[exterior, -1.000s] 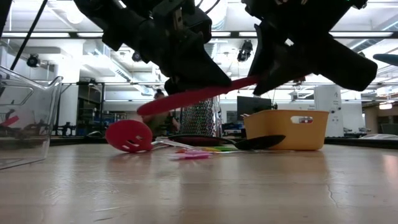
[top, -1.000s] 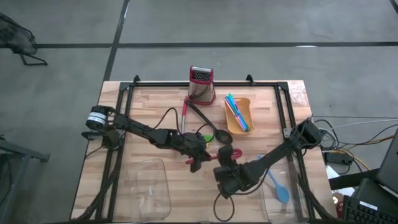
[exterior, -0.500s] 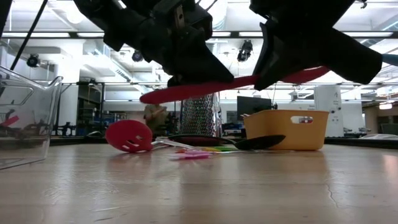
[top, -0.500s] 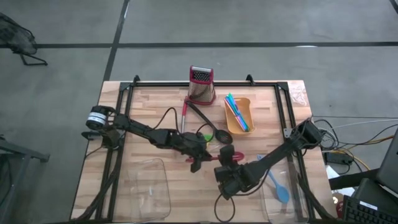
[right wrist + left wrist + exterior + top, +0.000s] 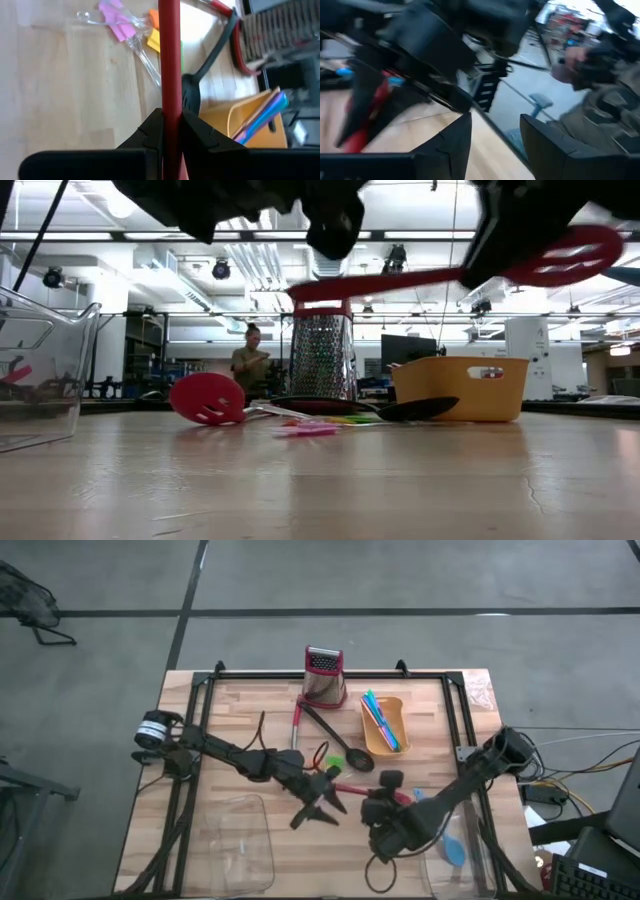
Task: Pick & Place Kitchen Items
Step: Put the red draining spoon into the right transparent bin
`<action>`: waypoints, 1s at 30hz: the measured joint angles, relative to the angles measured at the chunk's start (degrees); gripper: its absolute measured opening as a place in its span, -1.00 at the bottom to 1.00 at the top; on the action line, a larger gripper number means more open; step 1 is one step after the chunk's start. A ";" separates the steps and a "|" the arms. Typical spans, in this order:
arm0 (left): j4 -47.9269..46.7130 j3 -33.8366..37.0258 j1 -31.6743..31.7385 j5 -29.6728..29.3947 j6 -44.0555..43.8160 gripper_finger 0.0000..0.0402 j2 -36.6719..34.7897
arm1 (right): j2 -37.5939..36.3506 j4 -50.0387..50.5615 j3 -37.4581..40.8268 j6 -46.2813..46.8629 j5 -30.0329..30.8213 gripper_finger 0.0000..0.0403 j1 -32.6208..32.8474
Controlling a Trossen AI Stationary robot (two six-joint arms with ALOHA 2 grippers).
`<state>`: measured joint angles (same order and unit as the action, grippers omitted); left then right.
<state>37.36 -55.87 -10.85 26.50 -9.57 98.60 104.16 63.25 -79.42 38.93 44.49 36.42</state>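
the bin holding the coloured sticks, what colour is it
Yellow-orange bin, clearest in the low view.

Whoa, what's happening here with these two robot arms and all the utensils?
Two robot arms are sorting kitchen utensils on a wooden table. The right end effector is shut on the handle of a red slotted spatula, holding it in the air above the table. The left end effector hangs open beside it, gripping nothing. A black ladle and a second red spatula lie on the table near a metal grater.
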 joint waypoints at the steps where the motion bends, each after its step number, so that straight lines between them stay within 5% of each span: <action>1: -0.04 0.06 -0.43 0.31 0.74 -0.14 -0.19 | -0.66 0.49 0.00 2.15 0.02 -0.82 0.66; 11: 0.44 1.51 -3.92 -7.34 5.41 -0.15 -2.43 | -5.98 3.61 0.00 22.12 0.45 -0.81 8.80; 30: -2.57 1.79 -4.11 -8.63 6.63 -0.14 -2.55 | -5.17 19.25 1.94 65.81 -1.08 -0.81 36.12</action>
<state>34.79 -54.08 -14.96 17.87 -2.94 96.05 98.99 82.50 -77.47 104.74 43.41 72.54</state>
